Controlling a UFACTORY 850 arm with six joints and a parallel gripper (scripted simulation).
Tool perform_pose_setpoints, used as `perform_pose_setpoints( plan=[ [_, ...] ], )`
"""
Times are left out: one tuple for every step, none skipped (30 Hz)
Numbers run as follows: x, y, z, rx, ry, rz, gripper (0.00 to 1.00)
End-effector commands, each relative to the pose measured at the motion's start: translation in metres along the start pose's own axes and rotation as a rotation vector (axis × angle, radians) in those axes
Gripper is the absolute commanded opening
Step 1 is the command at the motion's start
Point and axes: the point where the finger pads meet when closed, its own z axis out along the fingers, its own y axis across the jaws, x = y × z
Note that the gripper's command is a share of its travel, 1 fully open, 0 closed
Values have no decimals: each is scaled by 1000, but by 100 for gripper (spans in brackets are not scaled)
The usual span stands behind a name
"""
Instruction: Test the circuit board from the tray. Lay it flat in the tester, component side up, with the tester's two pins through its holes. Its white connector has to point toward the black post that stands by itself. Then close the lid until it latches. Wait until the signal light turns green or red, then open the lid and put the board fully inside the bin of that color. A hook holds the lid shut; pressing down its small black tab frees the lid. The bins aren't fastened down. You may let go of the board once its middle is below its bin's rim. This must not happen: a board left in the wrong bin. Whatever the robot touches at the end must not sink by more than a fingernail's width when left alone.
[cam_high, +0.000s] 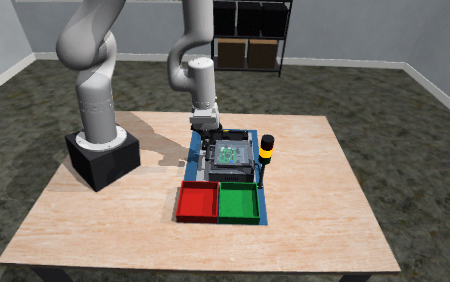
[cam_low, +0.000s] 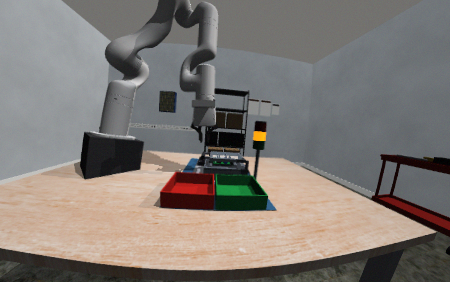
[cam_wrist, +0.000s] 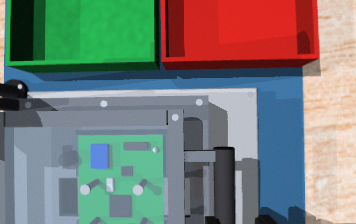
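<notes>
The green circuit board (cam_high: 227, 155) (cam_low: 222, 163) (cam_wrist: 145, 167) lies component side up in the tester (cam_high: 230, 177) (cam_low: 225, 170), under the clear window of the lid (cam_wrist: 175, 150). The lid lies flat over the board and looks closed; I cannot tell from these views whether its hook is engaged. The signal light (cam_high: 266, 153) (cam_low: 259, 136) shows amber. My gripper (cam_high: 206, 143) (cam_low: 199, 134) (cam_wrist: 239, 220) is a little open and empty, above the lid's black handle (cam_wrist: 224, 182) side. Only its fingertips show at the wrist view's bottom edge. The board's connector direction is unclear.
The red bin (cam_high: 197, 219) (cam_low: 187, 201) (cam_wrist: 240, 64) and green bin (cam_high: 239, 220) (cam_low: 241, 202) (cam_wrist: 85, 65) stand side by side in front of the tester, both empty. The signal light's pole (cam_high: 262, 175) (cam_low: 256, 165) rises beside the tester. A blue mat (cam_wrist: 280, 150) lies underneath.
</notes>
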Motion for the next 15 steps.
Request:
perform_pose_setpoints(
  plan=[
    [0, -2, -13, -54, -10, 2, 24],
    [0, -2, -15, -54, -10, 2, 24],
    [0, -2, -17, -54, -10, 2, 24],
    [0, -2, -18, -54, -10, 2, 24],
    [0, -2, -20, -54, -10, 2, 24],
    [0, -2, -20, -54, -10, 2, 24],
    [0, -2, -20, -54, -10, 2, 24],
    [0, -2, -21, -54, -10, 2, 24],
    [0, -2, -22, -54, -10, 2, 24],
    [0, -2, -23, -54, -10, 2, 24],
    [0, -2, -23, -54, -10, 2, 24],
    [0, -2, -24, -54, -10, 2, 24],
    [0, -2, -24, -54, -10, 2, 24],
    [0, -2, -24, -54, -10, 2, 24],
    [0, -2, -25, -54, -10, 2, 24]
  ],
)
